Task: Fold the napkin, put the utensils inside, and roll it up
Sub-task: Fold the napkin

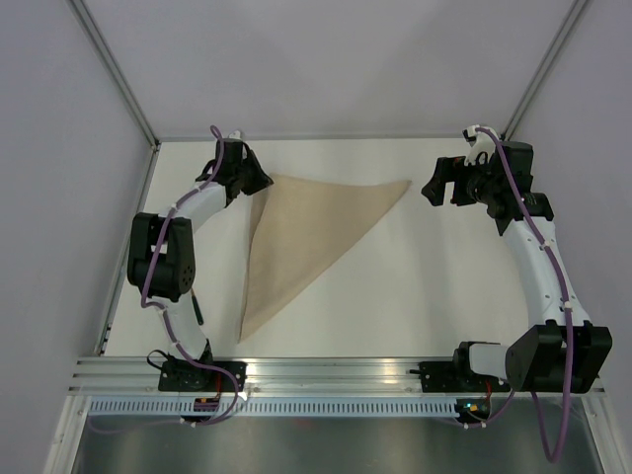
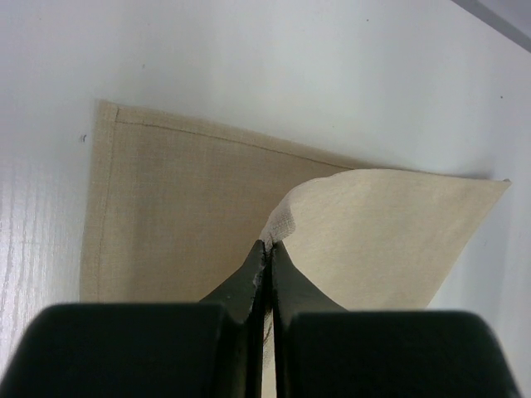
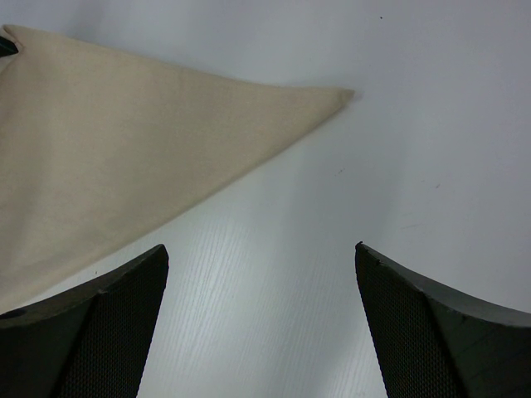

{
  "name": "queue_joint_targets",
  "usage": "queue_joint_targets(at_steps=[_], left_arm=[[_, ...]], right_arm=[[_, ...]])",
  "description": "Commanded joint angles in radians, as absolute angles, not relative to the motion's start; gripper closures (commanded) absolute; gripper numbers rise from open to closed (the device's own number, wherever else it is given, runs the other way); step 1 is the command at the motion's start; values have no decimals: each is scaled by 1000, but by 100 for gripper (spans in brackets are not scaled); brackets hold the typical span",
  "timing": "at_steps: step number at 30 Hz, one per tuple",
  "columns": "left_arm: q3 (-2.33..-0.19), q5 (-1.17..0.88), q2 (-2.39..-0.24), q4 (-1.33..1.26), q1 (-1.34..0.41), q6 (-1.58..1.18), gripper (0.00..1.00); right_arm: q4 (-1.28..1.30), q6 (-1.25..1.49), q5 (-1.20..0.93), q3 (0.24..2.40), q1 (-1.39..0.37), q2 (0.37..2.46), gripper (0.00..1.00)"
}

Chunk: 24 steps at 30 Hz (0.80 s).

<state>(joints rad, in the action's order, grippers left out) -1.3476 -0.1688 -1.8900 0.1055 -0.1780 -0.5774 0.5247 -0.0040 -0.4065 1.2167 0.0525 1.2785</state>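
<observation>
**Napkin folded to a triangle, its far-left corner pinched by the left arm**

At the near edge, both arm bases sit on a metal rail point(image 1: 326, 370). Just beyond it, on the white table point(image 1: 425, 296), lies the near tip of the napkin point(image 1: 301, 232), a beige cloth folded into a triangle. Its left edge runs from that tip to the far-left corner, and its long slanted edge climbs rightward to a sharp tip at the far middle of the table.

At the far-left corner, the left gripper point(image 1: 259, 182) has its fingers pressed together on the cloth. Its wrist view shows the upper layer's hemmed corner nipped between the fingertips and curling up off the lower layer, which lies flat.

On the far right, the right gripper point(image 1: 441, 190) hangs with its fingers spread wide, holding nothing. It is near the napkin's right tip but apart from it. Its wrist view shows bare table between the fingers, with the cloth tip beyond them, a little right of the middle.
</observation>
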Motion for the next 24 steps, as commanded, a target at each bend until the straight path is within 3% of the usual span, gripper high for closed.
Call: queue_joint_targets(at_steps=[1, 24], left_arm=[[-1402, -204, -1905, 112, -169, -541, 98], [-1420, -213, -1936, 121, -152, -541, 98]], right_arm=[[535, 9, -407, 1213, 51, 1287, 2], [540, 8, -405, 1213, 51, 1295, 2]])
